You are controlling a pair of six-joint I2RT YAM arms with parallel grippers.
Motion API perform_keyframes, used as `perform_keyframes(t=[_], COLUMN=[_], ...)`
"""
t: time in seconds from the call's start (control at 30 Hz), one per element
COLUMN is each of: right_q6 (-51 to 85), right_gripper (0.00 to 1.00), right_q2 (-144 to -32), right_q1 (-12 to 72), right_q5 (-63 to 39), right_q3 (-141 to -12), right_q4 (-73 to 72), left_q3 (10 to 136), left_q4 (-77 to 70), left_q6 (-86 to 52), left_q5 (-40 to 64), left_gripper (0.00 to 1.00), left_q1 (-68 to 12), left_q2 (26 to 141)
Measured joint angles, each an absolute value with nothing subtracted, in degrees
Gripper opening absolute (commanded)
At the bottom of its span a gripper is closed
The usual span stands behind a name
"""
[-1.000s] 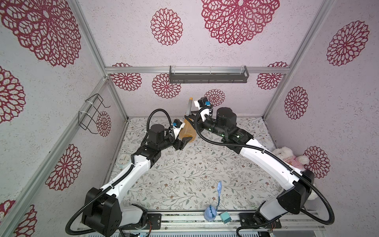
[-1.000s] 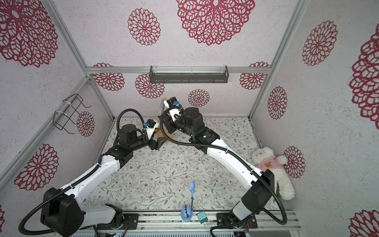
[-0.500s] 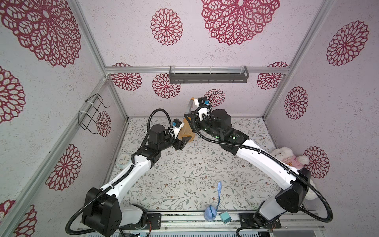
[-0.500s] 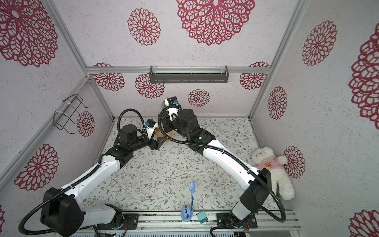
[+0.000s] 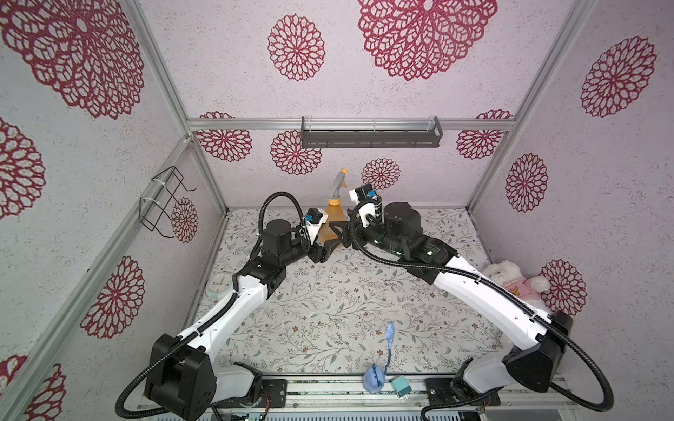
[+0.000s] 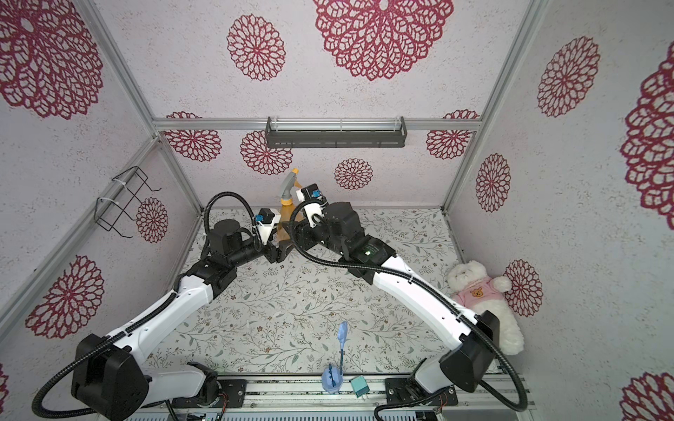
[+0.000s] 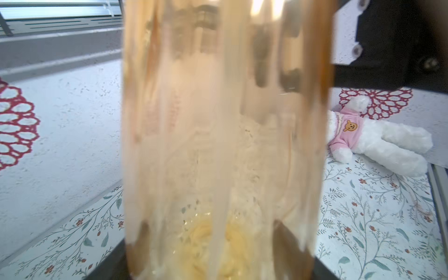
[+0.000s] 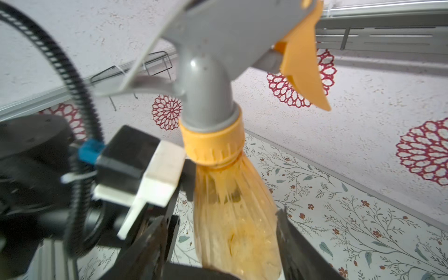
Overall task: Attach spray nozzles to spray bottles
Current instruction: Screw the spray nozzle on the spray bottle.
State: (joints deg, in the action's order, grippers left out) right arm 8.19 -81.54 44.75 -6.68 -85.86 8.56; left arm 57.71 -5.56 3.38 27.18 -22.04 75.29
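Grips the spray bottle (image 5: 333, 227) low on its body with the left gripper (image 5: 324, 251), clamped on the orange plastic. Carries the spray nozzle (image 5: 337, 183) on the neck, directly above both grippers, with the orange collar (image 8: 212, 143) down over the mouth. Flanks the bottle's body with the right gripper (image 8: 221, 218): jaws apart, one finger just beside the plastic, the other with a clear gap, no squeeze visible.

Risks tipping the bottle askew through a finger dragging along the soft wall during any retreat of the right gripper. Risks a loose nozzle too: cannot judge the collar's tightness from here, so possibly tilting or lifting under a nudge to the trigger. Risks slipping or denting in the left gripper, given thin slick plastic and a top-heavy load. Hangs well above the table, not resting on it.

Finds little else close by. Shows a plush toy (image 5: 508, 279) well out past the right gripper's outer side. Shows a pale blue long-stemmed object (image 5: 375, 377) and a teal block (image 5: 401, 387) by the arm bases, far from both grippers, and a round pale disc (image 5: 219, 283) to the left of the left gripper. Keeps a wire rack (image 5: 164, 204) and a grey shelf (image 5: 370, 135) on the walls, well apart. Crowds only at the bottle: left wrist camera housing (image 8: 135, 164) near the right gripper's finger, inviting a clash between arms.
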Motion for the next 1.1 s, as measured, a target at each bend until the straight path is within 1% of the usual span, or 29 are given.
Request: perform_keyframes(t=[0.2, 0.27, 0.37, 0.47, 0.67, 0.87, 1.1], right_q6=[3.14, 1.89, 1.76, 4.23, 8.03, 8.08, 7.99], right_gripper=[0.71, 0.67, 0.63, 0.61, 0.63, 0.64, 0.63], right_q2=[-74.61, -74.43, -76.05, -79.46, -85.62, -88.58, -89.49], right_q1=[31.07, 29.52, 29.36, 29.50, 29.74, 30.87, 31.97], right_q5=[-30.02, -37.34, -47.31, -54.35, -58.74, -58.70, -58.28], right_q3=[-83.24, -83.70, -85.19, -87.46, -90.39, -94.02, -96.64], right_q4=[8.36, 7.46, 4.80, -0.30, -5.85, -5.98, -6.00], left_q3=[59.42, 59.99, 61.32, 62.22, 62.30, 62.30, 62.30], left_q4=[-4.84, -4.73, -3.20, -1.83, 0.32, 1.63, 2.44], left_q6=[3.90, 4.12, 4.95, 5.74, 6.70, 7.44, 7.75], left_q5=[36.93, 40.53, 45.06, 48.53, 51.31, 51.96, 51.99], left_gripper=[0.00, 0.00, 0.00, 0.00, 0.00, 0.00, 0.00], left_q1=[-18.90, -18.02, -17.54, -17.47, -17.47, -17.47, -17.47], left_q2=[75.29, 75.29, 75.29, 75.29, 75.29, 75.35, 75.75])
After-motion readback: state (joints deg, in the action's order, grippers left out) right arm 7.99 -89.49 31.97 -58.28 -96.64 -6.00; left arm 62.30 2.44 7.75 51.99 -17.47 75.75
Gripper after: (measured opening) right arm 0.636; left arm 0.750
